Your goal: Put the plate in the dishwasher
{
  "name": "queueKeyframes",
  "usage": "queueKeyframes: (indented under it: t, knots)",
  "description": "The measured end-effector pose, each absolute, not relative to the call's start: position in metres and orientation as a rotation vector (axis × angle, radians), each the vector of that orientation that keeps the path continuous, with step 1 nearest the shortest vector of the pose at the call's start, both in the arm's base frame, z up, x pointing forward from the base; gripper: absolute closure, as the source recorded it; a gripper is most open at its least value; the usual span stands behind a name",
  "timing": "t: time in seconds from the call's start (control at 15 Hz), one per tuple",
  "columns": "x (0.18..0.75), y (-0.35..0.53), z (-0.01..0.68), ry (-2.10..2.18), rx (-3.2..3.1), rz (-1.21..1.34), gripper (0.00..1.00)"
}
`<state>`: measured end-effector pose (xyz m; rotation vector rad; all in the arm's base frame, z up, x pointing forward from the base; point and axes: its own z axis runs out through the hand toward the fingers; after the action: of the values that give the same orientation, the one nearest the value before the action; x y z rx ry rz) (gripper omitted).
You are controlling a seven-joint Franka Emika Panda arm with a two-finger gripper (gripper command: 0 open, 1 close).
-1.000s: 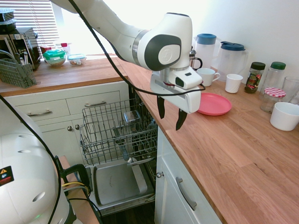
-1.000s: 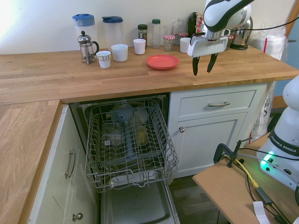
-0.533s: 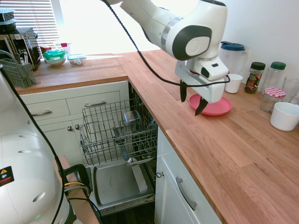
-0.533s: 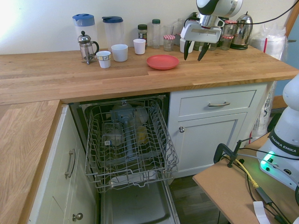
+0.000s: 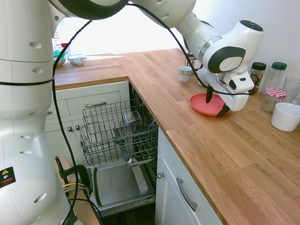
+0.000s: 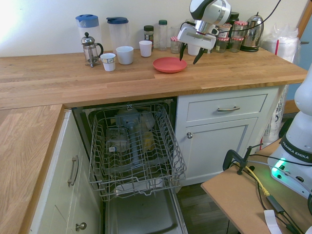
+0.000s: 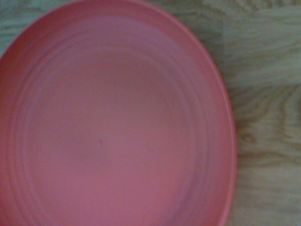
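Observation:
The coral-pink plate (image 5: 202,103) (image 6: 168,64) lies flat on the wooden counter, and it fills most of the wrist view (image 7: 108,122). My gripper (image 5: 216,103) (image 6: 188,59) hangs well above the plate's edge on the side toward the jars, open and holding nothing. One finger is over the plate and the other is over or just past its rim. The dishwasher (image 5: 119,180) (image 6: 144,214) is open below the counter. Its grey wire rack (image 5: 117,127) (image 6: 136,146) is pulled out with a few items in it.
White mugs (image 6: 125,54) (image 6: 145,48), a small cup (image 5: 185,73) (image 6: 108,61), a French press (image 6: 90,48) and two jugs (image 6: 119,32) stand behind the plate. Jars (image 5: 275,96), a white bowl (image 5: 285,116) and a kettle (image 6: 252,33) crowd the far side.
The arm has swung from the counter's front edge back over the plate and stayed at about the same height. The fingers have stayed open and the plate has not moved.

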<state>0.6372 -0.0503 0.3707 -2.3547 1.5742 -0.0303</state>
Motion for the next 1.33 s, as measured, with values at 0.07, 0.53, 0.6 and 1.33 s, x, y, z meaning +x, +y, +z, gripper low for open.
queueKeyframes:
  t: [0.07, 0.53, 0.6, 1.33]
  knots:
    - [0.645, -0.051, 0.369, 1.59, -2.332, -0.025, 0.0]
    - [0.669, -0.064, 0.364, 1.612, -2.292, 0.02, 1.0]
    - [0.67, -0.064, 0.364, 1.61, -2.294, 0.026, 1.0]
    - [0.677, -0.063, 0.347, 1.582, -2.289, 0.07, 1.0]
